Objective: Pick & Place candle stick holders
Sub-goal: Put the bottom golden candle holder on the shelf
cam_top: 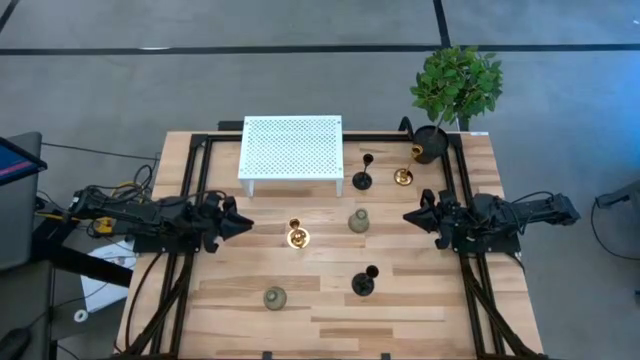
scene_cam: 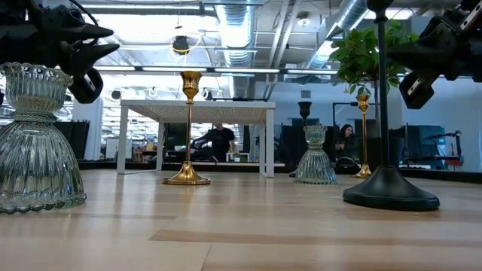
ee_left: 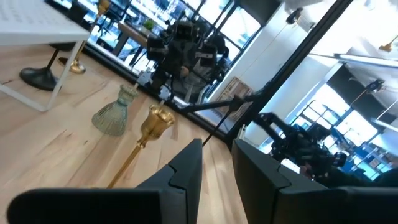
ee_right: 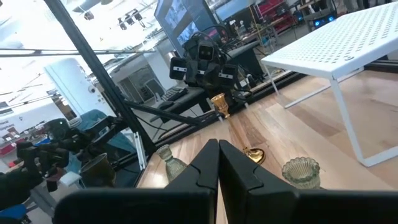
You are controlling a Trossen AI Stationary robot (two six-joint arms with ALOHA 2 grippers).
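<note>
1. Hovering at nine o'clock, the left gripper (cam_top: 240,225) kept narrow jaws, empty, aimed at the gold holder (cam_top: 297,236) standing mid-counter (cam_top: 420,300)
2. The right gripper (cam_top: 410,216) waited at three o'clock, jaws closed, empty

Both arms reach inward, low and level, facing each other. The left gripper (cam_top: 240,224) stands slightly parted, holding nothing; the right gripper (cam_top: 408,216) is pressed closed, empty.

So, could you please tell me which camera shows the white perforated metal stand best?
The high view: the white perforated metal stand shows its whole top there. The low view shows its edge and legs; the left wrist view catches one corner, the right wrist view part of its top and some legs.
</note>
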